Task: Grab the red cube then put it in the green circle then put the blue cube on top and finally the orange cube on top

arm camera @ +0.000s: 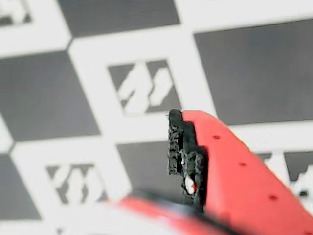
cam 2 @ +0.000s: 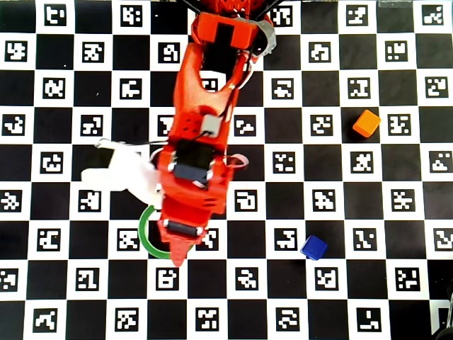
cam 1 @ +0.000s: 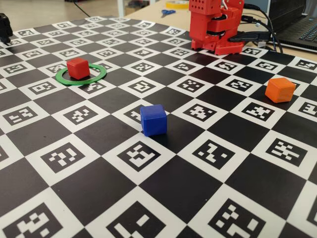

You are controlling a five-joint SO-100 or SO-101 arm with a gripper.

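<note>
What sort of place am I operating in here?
Likely a robotics lab bench or desk: a marker-printed checkerboard mat covers the table, with a laptop, cables and scissors behind the arm.

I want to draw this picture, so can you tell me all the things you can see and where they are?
red cube: one, red, inside the green ring in the fixed view; hidden under the arm in the overhead view.
green circle: one, bright green, flat on the board, left side of the fixed view.
blue cube: one, deep blue, alone near the middle of the fixed view.
orange cube: one, orange, alone on the right.
checkered board: one, black and white squares with little code marks, under everything.
scissors: one pair, blue handles, on the table behind the board.
laptop: one, dark, far right corner.
arm: one, red, stretched over the ring in the overhead view.
gripper: one, red, jaw state unclear.
</note>
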